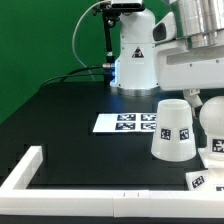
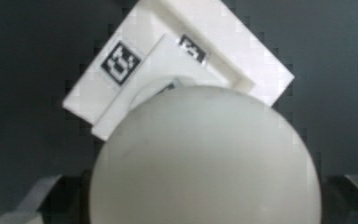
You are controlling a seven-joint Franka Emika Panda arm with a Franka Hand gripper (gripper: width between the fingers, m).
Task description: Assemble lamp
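Note:
In the wrist view the rounded white bulb (image 2: 202,150) fills the space between my fingers (image 2: 39,196), and my gripper (image 2: 197,196) is shut on it. Beyond the bulb lies the blocky white lamp base (image 2: 179,62) with square tags, tilted across the black table. In the exterior view the bulb (image 1: 213,122) sits in the base under my gripper (image 1: 208,98), at the exterior view's right edge. The tapered white shade (image 1: 172,130) stands upright on the table beside the bulb, toward the exterior view's left, with a tag on its side.
The marker board (image 1: 124,122) lies flat on the table behind the shade. A long white rail (image 1: 30,168) runs along the table's front and left corner. The arm's white pedestal (image 1: 135,55) stands at the back before a green backdrop.

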